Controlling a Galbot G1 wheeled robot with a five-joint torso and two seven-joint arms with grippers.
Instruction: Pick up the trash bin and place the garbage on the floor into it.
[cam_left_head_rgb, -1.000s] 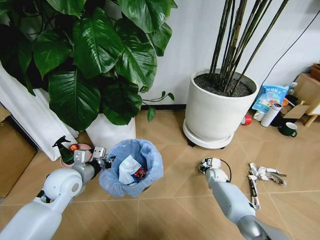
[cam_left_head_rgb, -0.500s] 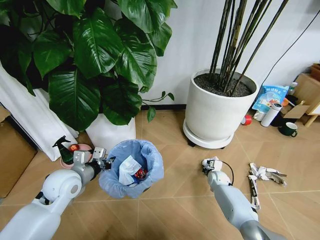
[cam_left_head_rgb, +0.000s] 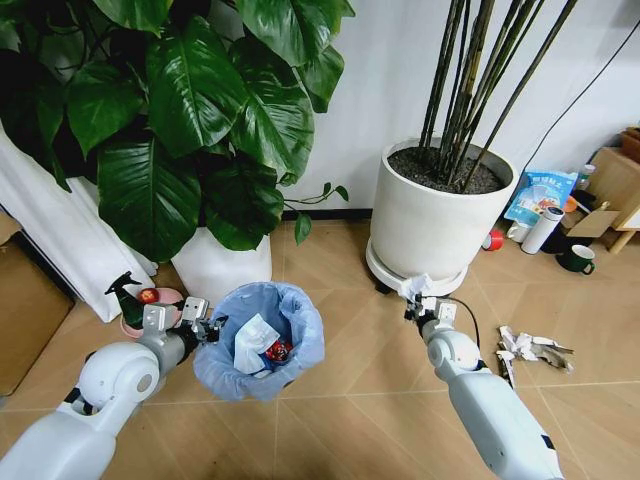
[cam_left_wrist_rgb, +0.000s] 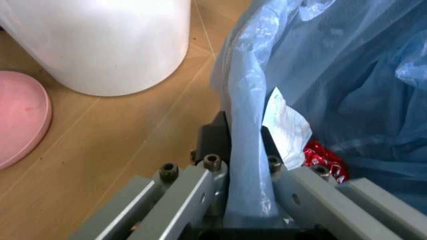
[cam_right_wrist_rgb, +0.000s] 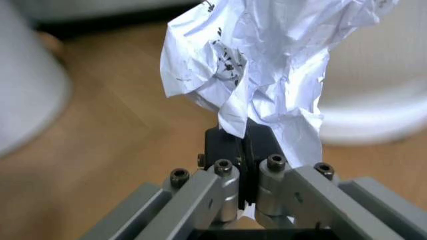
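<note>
Both arms are smooth, rounded shells in pale grey-white, the left one swelling into a ball-shaped joint. A thin black cable loops beside the wrist of the right hand (cam_left_head_rgb: 418, 302). The left hand (cam_left_head_rgb: 207, 328) is a boxy grey metal block. Up close, each hand has flat grey metal bars fastened with dark socket-head screws, ending in what seem to be black rubbery pads.

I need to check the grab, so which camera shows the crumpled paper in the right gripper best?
The right wrist view: the crumpled white paper looms large, pinched between the right gripper's fingers. The head view shows it small, near the white plant pot. The left wrist view shows the trash bin.
</note>
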